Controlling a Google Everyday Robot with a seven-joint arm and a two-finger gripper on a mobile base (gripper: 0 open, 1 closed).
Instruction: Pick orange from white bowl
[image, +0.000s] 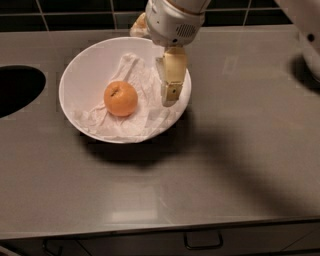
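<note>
The orange lies on crumpled white paper in the middle of the white bowl, stem dimple up. The bowl stands on the grey counter, left of centre. My gripper hangs over the bowl's right side, to the right of the orange and apart from it. One tan finger points down inside the right rim. The other finger shows only as a tan piece behind the white wrist, at the bowl's far rim. The fingers stand apart and hold nothing.
A dark round sink opening sits at the counter's left edge. A white object is cut off at the right edge. Black tiles run along the back. Drawer handles sit below the front edge.
</note>
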